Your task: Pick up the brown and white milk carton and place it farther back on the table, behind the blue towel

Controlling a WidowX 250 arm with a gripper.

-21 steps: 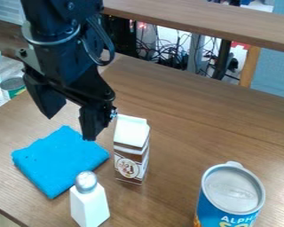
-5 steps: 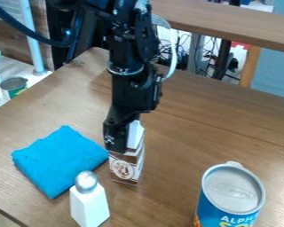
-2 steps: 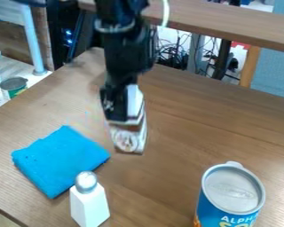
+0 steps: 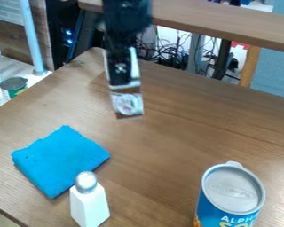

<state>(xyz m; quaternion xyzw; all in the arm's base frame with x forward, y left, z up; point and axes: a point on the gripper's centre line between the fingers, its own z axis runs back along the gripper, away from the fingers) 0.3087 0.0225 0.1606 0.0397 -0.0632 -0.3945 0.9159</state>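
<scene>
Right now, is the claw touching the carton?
Touching: the camera view shows the claw gripping the carton by its upper part, the lower part hanging below.

- I read the blue towel (image 4: 59,161) as matt cloth.
- Beside the towel: shaker (image 4: 90,206), smooth; cap (image 4: 85,181), shiny metal.
- Right of the towel: can (image 4: 224,218), glossy; lid (image 4: 232,188), metal.
- Beyond the towel: carton (image 4: 128,104), paper-like.
- Under the towel: table (image 4: 186,142), smooth wood.
</scene>
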